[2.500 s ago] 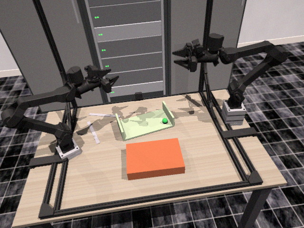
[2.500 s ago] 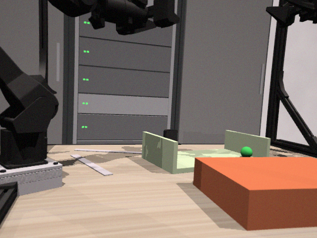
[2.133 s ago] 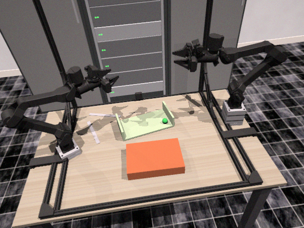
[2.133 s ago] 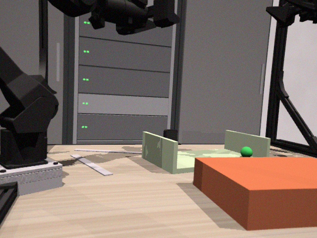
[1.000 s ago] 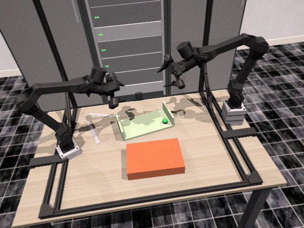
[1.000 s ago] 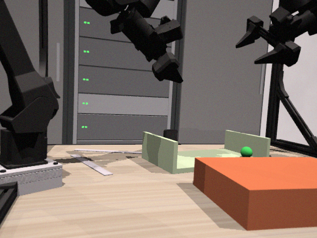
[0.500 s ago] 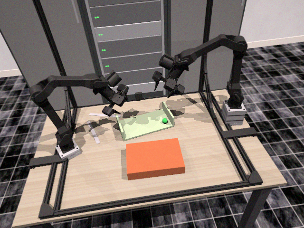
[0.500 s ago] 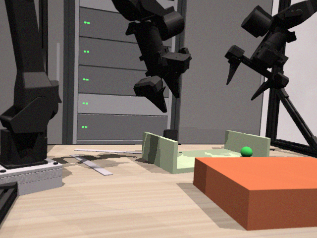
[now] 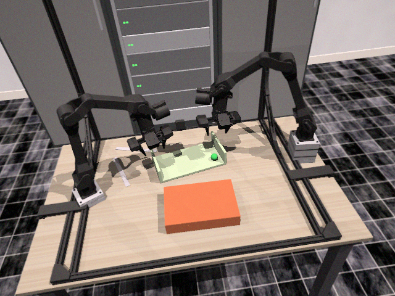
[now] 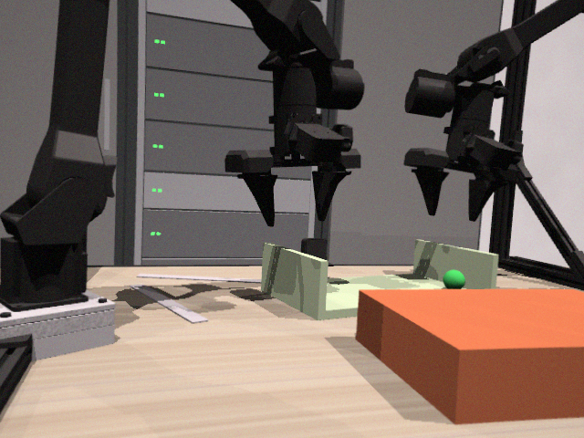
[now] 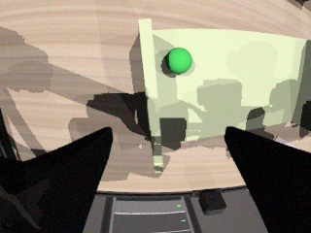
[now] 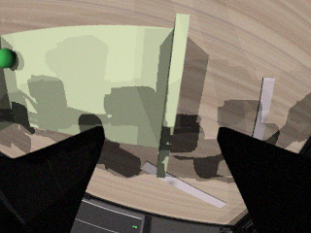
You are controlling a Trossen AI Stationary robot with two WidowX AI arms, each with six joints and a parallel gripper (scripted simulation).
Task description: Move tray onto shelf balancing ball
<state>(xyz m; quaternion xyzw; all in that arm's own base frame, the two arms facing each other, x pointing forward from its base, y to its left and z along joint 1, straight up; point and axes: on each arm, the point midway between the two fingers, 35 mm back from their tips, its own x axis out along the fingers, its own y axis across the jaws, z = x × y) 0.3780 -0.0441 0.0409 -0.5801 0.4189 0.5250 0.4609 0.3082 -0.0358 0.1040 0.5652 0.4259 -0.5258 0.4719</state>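
Note:
The pale green tray (image 9: 189,160) lies on the table top, with an upright wall at each end. The green ball (image 9: 213,156) rests in it close to the end wall under my left gripper. The orange shelf block (image 9: 200,205) lies in front of the tray, apart from it. My left gripper (image 9: 217,131) is open and empty, hanging above that end wall (image 11: 148,91), fingers pointing down. My right gripper (image 9: 153,149) is open and empty above the opposite end wall (image 12: 171,91). In the exterior view, both the left gripper (image 10: 453,214) and the right gripper (image 10: 295,219) stand clear above the tray (image 10: 377,283).
Two thin grey strips (image 9: 123,172) lie on the table beside the tray on the right arm's side. A small black block (image 9: 180,124) sits behind the tray. A server rack (image 9: 165,53) stands at the back. A black frame rail (image 9: 299,197) borders the work area.

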